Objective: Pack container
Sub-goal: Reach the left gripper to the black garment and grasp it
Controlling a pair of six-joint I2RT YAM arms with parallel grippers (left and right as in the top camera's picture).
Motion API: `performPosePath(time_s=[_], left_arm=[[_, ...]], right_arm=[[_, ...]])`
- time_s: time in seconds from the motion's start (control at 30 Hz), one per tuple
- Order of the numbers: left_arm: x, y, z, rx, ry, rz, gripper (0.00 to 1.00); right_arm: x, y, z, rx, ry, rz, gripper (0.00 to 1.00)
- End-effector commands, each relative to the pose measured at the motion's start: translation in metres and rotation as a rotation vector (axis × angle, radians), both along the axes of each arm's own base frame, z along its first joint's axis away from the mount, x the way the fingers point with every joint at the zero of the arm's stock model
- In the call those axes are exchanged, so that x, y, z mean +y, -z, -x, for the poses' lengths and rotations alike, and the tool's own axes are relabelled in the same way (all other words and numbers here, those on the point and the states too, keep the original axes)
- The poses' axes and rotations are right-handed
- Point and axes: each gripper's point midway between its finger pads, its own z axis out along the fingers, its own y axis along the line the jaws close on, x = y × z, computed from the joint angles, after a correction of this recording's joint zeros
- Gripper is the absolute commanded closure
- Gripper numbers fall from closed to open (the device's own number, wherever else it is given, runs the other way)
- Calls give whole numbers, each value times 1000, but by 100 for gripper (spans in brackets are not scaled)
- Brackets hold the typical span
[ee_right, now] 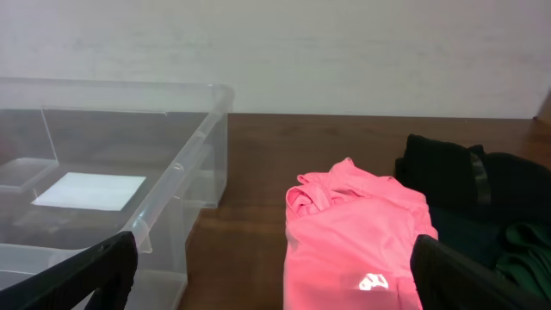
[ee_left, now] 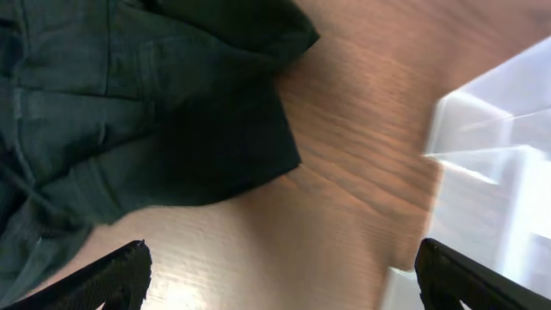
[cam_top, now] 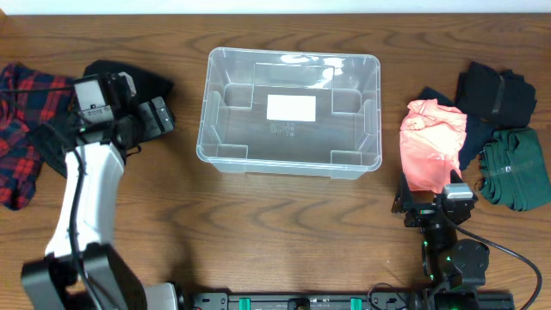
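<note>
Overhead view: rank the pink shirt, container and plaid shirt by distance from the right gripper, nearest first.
From the right gripper:
1. The pink shirt, just ahead of it on the right side.
2. The container, at the table's centre.
3. The plaid shirt, at the far left edge.

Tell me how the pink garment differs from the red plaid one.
The pink garment is plain; the red plaid garment is checked red and black. The pink garment lies right of the container, the red plaid garment left, cut by the picture's edge. Both lie crumpled on the table, outside the container.
</note>
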Motion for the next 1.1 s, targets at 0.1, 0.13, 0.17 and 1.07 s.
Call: performPosePath(time_s=[0.1, 0.13, 0.17, 1.07], left_arm=[[12, 20, -24, 3, 11, -136, 2], [14, 25, -27, 9, 4, -165, 2], [15, 29, -30, 14, 9, -190, 2], [35, 119, -53, 134, -28, -458, 2]], right_arm=[[2, 1, 0, 2, -6, -12, 1], [2, 1, 0, 2, -6, -12, 1], [2, 1, 0, 2, -7, -12, 1], [2, 1, 0, 2, -7, -12, 1]])
